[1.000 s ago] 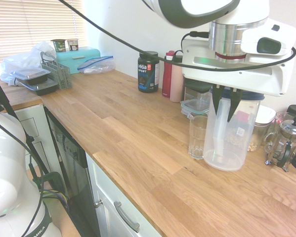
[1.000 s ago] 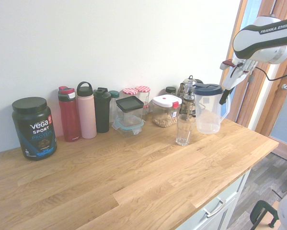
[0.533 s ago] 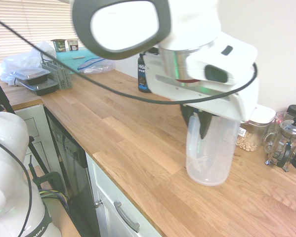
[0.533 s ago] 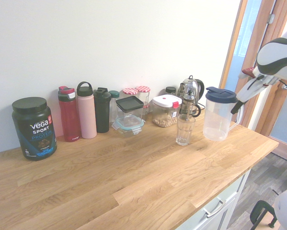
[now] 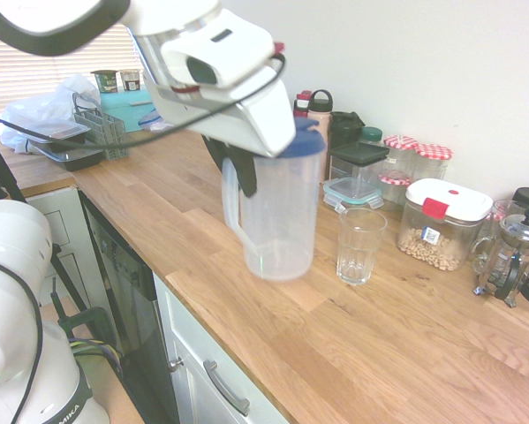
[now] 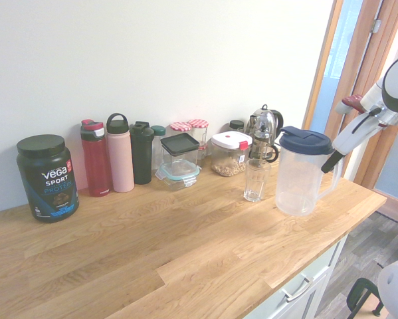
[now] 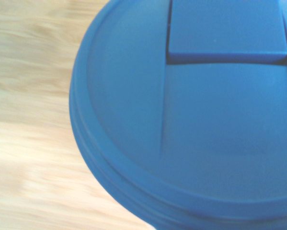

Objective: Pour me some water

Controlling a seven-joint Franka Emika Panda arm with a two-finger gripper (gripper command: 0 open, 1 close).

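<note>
My jaws (image 5: 238,177) are closed on the handle (image 5: 231,208) of the clear pitcher (image 5: 282,212) with blue lid (image 5: 306,141). The pitcher is upright, held above the table. The drinking glass (image 5: 359,247) is beside the pitcher, not touching it.

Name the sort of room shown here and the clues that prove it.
Most likely a home kitchen: a wooden worktop over drawers, a French press and a tub of protein powder.

Upper left of the first exterior view: teal box (image 5: 128,108), two cups (image 5: 118,81) (both small) on top. Far left, second exterior view: black-lidded protein tub (image 6: 48,178).
</note>
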